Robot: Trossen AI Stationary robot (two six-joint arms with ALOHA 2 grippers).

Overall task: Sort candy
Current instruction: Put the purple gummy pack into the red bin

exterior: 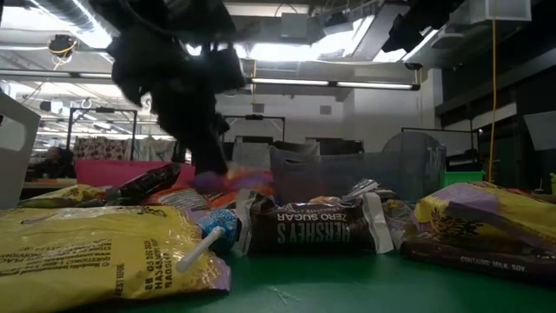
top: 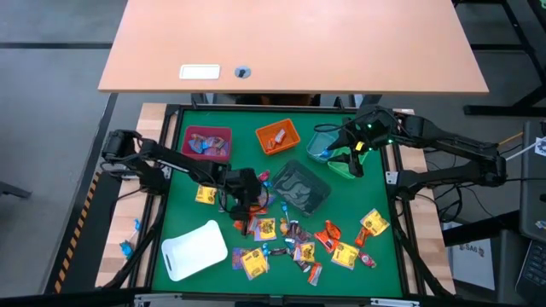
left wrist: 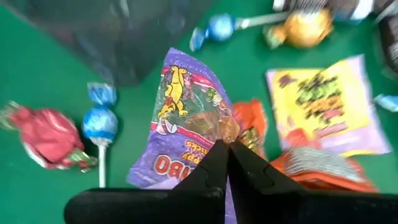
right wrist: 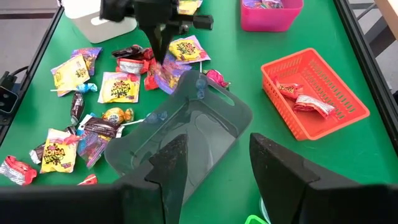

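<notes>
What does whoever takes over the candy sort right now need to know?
Left gripper: shut on the purple packet, down in the candy pile beside the dark bin.
Right gripper: open, empty, held above the green bin at the far right.
Done: a few sweets lie in the pink bin and the orange bin.
Left: most of the candy is loose on the green mat, near the white tray.

Both arms are black and slim-linked, the right arm [top: 444,145] showing small green lights, perhaps indicators, near its wrist.
</notes>
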